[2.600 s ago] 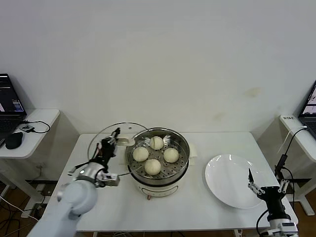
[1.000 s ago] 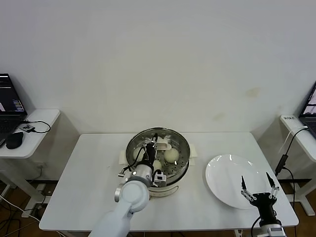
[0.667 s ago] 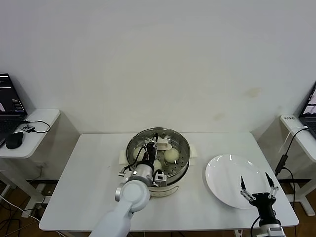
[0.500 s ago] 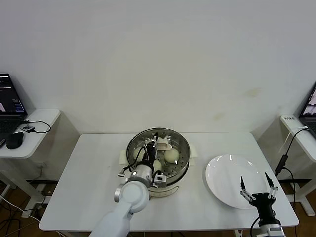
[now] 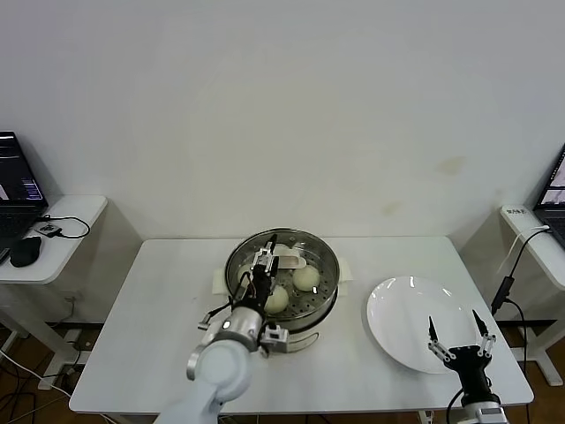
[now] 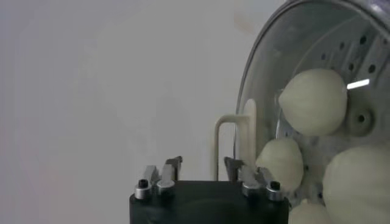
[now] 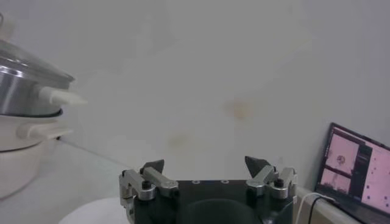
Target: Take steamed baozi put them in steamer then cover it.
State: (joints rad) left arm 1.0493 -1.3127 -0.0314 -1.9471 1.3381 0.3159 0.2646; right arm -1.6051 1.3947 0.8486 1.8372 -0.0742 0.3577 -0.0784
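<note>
Round clear glass cover [image 5: 281, 269] with cream-white bar handle [image 6: 234, 146] seated on shiny round steel steamer [image 5: 320, 305], smooth cream-white domed baozi [image 5: 305, 277] visible beneath. Left pincer [image 5: 262, 266] directly above the handle, fingers spread either side, gripping nothing. Right pincer [image 5: 456, 333] wide open, empty, over flat white plate [image 5: 402, 322] on white table [image 5: 168, 305].

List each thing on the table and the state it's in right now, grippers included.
Steamer: covered, buns inside.
Glass lid: seated on the steamer.
Baozi: in the steamer, under the lid.
White plate: empty, beside the steamer.
Left gripper: jaws open, over the lid handle, not gripping.
Right gripper: jaws open, idle near the plate.
</note>
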